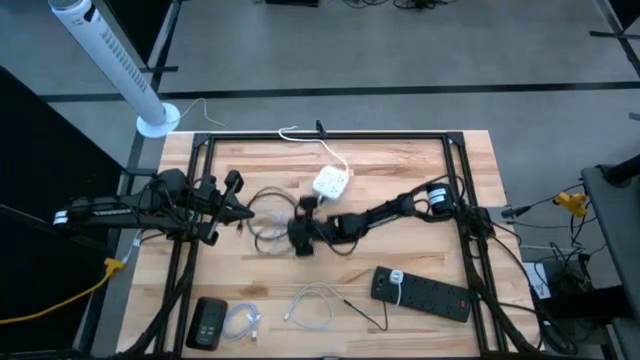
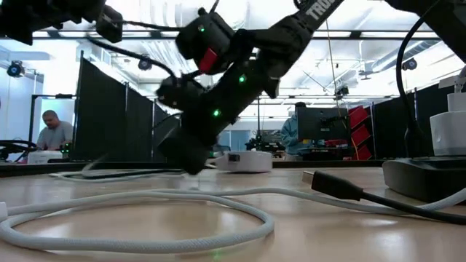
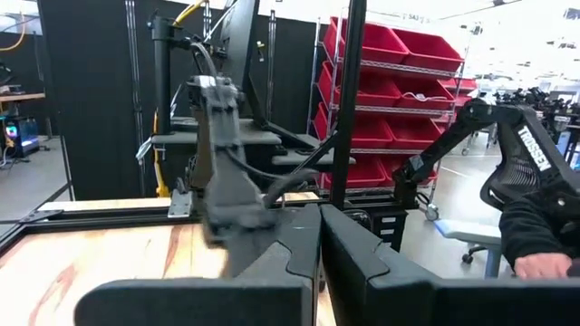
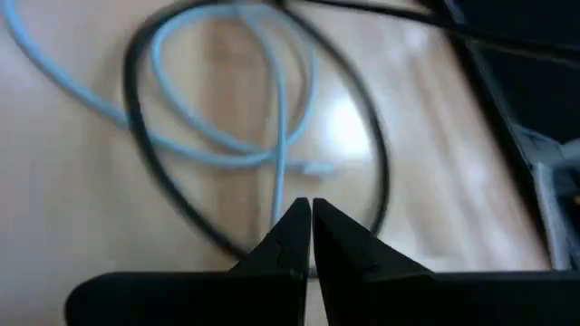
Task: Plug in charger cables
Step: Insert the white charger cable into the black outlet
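Charger cables at mid-table: a loose coil of one thin black cable and one pale translucent cable (image 1: 268, 228) lies on the wooden table (image 1: 420, 160), between the two arms; in the right wrist view the same pair (image 4: 272, 127) reads as overlapping loops, the pale strand ending in a small plug. A second white cable (image 1: 315, 305) is coiled near the front edge, a smaller pale bundle (image 1: 243, 320) lies beside a flat black device (image 1: 208, 322), and a thin black lead (image 1: 365, 315) runs toward the long black power strip (image 1: 425, 293); the low view shows the woven white cord (image 2: 145, 218) and a dark plug (image 2: 331, 185) close up. The right gripper (image 4: 311, 222), fingers pressed together and holding nothing, hangs low just over the central coil. The left gripper (image 3: 319, 244), likewise pressed shut and empty, waits at the table's left side. By the look of it the step in hand is the approach to another cable; a white plug is already seated in the power strip. The next move would call for spreading the fingers and pinching a plug end, not a slack loop, since the limp, slippery strands overlap and could drag one another. The square white socket cube (image 1: 331, 182), smooth and hard, sits just behind the coil on its own thicker cord. The tabletop is pale, grained plank within a black frame.
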Controlling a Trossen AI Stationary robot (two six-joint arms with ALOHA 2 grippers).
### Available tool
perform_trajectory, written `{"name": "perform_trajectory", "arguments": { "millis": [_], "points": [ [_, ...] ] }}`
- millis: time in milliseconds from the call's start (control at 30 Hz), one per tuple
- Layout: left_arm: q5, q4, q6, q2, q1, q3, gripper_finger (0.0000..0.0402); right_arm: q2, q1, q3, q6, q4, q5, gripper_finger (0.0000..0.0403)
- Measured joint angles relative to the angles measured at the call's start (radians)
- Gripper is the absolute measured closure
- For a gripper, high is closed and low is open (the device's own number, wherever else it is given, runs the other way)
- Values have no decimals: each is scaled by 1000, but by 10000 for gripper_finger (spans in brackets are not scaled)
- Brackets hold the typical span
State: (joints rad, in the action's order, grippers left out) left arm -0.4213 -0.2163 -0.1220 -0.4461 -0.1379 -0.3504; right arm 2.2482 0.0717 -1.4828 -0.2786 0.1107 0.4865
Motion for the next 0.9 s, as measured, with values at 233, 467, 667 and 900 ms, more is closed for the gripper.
{"name": "perform_trajectory", "arguments": {
  "millis": [233, 467, 667, 900],
  "points": [
    [0, 15, 14, 1, 0, 1, 402, -89, 34, -1, -34, -3, -427, 403],
    [0, -10, 16, -1, 0, 1, 402, -68, 152, 0, -21, 139, -641, 398],
    [-1, -63, -8, -10, 5, 2, 402, -4, 211, -66, 79, 221, -632, 335],
    [-41, -68, -25, -72, 138, 15, 402, 19, 244, -98, 96, 200, -615, 263]
  ]
}}
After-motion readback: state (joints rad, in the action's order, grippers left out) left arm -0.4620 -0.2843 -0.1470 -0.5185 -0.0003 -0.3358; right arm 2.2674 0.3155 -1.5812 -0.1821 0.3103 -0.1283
